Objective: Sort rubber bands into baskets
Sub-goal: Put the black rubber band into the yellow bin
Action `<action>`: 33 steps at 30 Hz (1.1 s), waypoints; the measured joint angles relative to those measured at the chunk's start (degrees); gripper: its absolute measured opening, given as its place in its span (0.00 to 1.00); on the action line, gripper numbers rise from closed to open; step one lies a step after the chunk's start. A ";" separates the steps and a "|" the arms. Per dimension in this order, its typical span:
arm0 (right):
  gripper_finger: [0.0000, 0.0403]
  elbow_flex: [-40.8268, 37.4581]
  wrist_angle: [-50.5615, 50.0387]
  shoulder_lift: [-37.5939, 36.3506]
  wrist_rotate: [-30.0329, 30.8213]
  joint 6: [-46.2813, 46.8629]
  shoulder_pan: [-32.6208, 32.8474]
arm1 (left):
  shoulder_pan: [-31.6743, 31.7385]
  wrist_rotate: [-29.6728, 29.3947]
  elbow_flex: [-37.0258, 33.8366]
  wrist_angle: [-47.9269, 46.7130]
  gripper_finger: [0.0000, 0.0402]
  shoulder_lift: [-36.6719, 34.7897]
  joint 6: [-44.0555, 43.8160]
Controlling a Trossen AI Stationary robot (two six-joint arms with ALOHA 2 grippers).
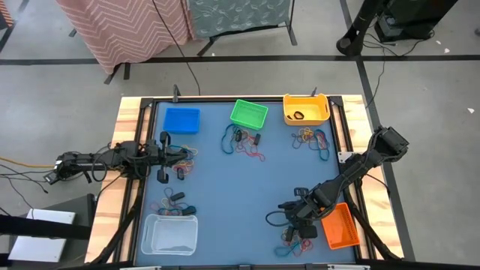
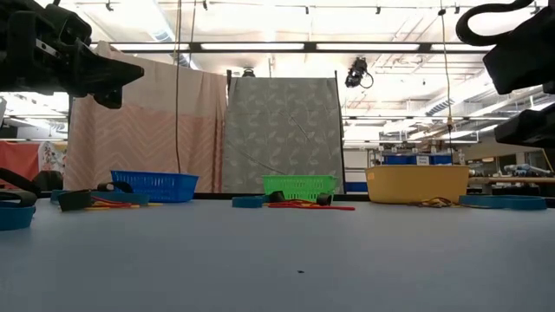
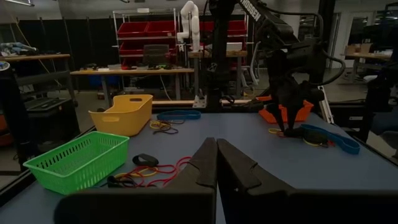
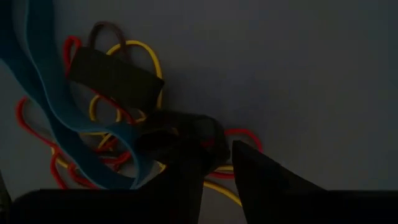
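Legible writing shows on the right arm. The rubber bands (image 1: 300, 238) lie in loose tangles on the blue table (image 1: 232, 195) — a red, yellow and blue heap beside the red-orange basket (image 1: 341, 227), others near the green basket (image 1: 248, 113), yellow-orange basket (image 1: 306, 109), blue basket (image 1: 181, 120) and clear white basket (image 1: 170, 234). The right gripper (image 4: 217, 163) sits down in that heap, fingers narrowly apart around a dark band; grip uncertain. The left gripper (image 3: 217, 163) — jaws together — hovers at the table's left edge. Patterned cloth screens stand behind.

We see a blue basket (image 1: 182, 120), a green basket (image 1: 249, 113), a yellow-orange basket (image 1: 306, 109), a red-orange basket (image 1: 341, 226) and a clear white basket (image 1: 170, 234) on the blue-grey table (image 1: 225, 187); rubber bands (image 4: 112, 130) are red, yellow, blue, brown
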 joint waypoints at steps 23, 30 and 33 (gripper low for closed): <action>0.12 0.00 0.63 -0.01 1.01 0.09 0.00 | 0.00 0.00 0.01 0.02 0.02 0.00 -0.01; 0.03 0.00 0.52 -0.01 -1.17 1.20 0.00 | 0.00 0.00 0.00 0.02 0.02 0.00 -0.02; 0.02 0.01 -0.37 -0.20 -3.40 3.98 -0.87 | 0.02 0.00 0.01 0.02 0.02 0.00 -0.02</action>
